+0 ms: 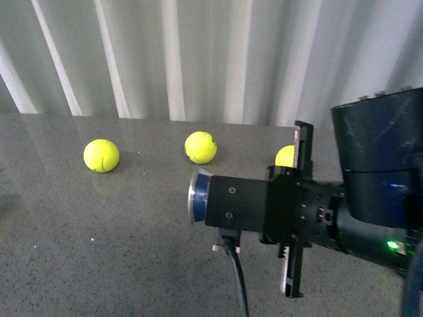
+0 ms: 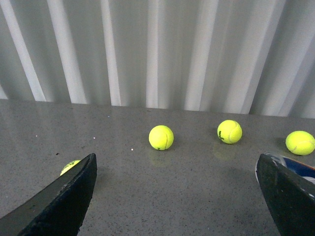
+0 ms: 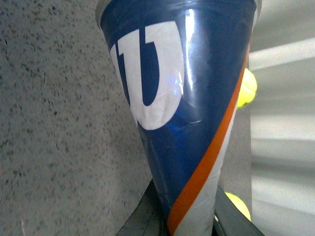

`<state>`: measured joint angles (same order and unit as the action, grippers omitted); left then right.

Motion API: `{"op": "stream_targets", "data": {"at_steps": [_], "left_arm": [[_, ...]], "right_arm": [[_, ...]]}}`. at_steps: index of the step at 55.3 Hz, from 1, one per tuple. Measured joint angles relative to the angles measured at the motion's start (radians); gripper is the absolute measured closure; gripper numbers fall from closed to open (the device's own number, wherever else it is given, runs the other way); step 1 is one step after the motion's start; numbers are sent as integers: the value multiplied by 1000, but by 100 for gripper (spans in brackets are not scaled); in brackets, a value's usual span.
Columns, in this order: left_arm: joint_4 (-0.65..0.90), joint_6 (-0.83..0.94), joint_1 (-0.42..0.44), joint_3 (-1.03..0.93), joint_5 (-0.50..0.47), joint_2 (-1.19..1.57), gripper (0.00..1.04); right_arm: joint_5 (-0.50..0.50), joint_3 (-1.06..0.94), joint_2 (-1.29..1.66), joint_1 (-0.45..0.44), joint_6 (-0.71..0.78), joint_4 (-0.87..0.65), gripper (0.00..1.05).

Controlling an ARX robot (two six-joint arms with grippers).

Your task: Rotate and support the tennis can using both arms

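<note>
The tennis can (image 3: 172, 98) is a clear tube with a navy label, a white "W" and an orange stripe. It runs away from the right wrist camera above the grey table. My right gripper (image 3: 184, 221) is shut on its far end, a finger on each side. In the front view the can lies level, and only its metal-rimmed end (image 1: 197, 196) pokes out left of the black right arm (image 1: 264, 205). My left gripper (image 2: 177, 196) is open with nothing between its fingers (image 2: 64, 201). The can's end (image 2: 298, 166) shows just behind its other finger. The left arm is out of the front view.
Three yellow tennis balls lie on the grey table (image 1: 99, 251) near the back: one at the left (image 1: 101, 155), one in the middle (image 1: 200, 146), one half hidden by the arm (image 1: 285, 156). Another ball (image 2: 71, 166) peeks past the left finger. White ribbed wall behind.
</note>
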<state>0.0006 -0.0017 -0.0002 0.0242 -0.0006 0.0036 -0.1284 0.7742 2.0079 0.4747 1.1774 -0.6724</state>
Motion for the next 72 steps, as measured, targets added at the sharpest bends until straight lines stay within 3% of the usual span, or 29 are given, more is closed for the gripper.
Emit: {"op": "stream_targets", "data": {"at_steps": [33,65,72], "left_arm": [[0,0,0,0,0,0,7],[0,0,0,0,0,0,7],[0,0,0,0,0,0,7]], "right_arm": [[-58,350,260,113,-122,138,99],[-26,414,309,166,-152,172,99],[-32,411,310,166,-187,173,79]]}}
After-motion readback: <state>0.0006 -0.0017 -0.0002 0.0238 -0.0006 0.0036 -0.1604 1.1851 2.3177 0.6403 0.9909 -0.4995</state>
